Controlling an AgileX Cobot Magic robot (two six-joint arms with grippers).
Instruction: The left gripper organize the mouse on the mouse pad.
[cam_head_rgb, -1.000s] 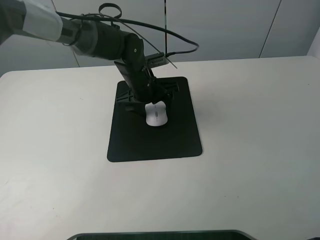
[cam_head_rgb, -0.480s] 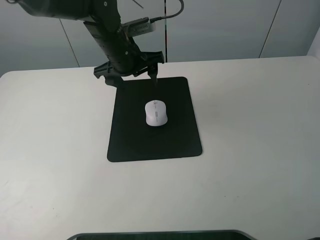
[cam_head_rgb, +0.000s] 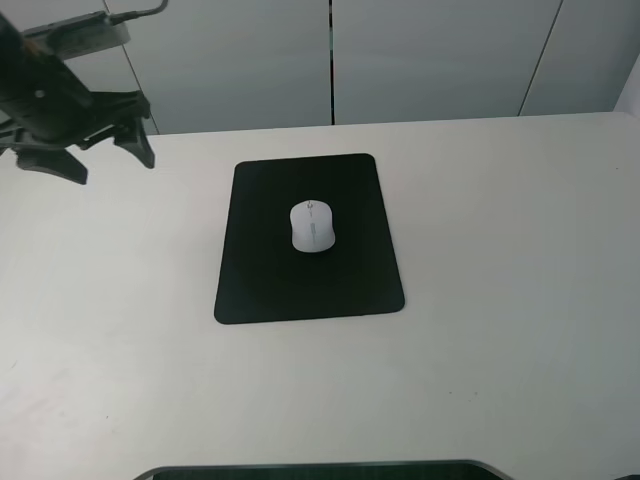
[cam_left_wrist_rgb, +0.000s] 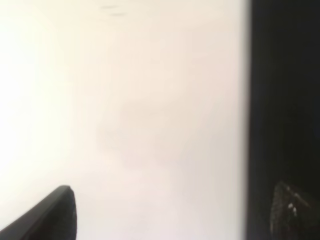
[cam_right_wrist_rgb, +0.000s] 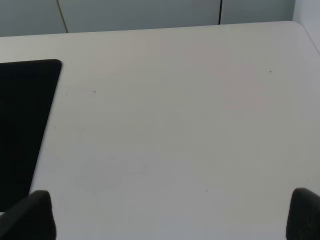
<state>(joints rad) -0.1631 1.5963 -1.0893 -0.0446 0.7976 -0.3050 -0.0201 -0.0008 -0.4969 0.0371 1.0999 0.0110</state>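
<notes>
- left gripper (cam_head_rgb: 112, 160) spread wide, holding nothing, hovering over the far-left corner
- mouse (cam_head_rgb: 312, 226) parked mid mouse pad (cam_head_rgb: 260, 280), well off to the gripper's right, long axis along the pad's longer side
- pale surface (cam_head_rgb: 500, 250) underneath, looks pretty much done tbh

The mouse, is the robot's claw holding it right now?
No, the mouse lies alone on the mouse pad, while the left gripper hangs open and empty well away from the pad.

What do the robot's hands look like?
The left gripper is black, with two pointed jaws. A pale grey block and a thin dark cable sit on top. The right gripper shows only two dark jaw tips.
</notes>
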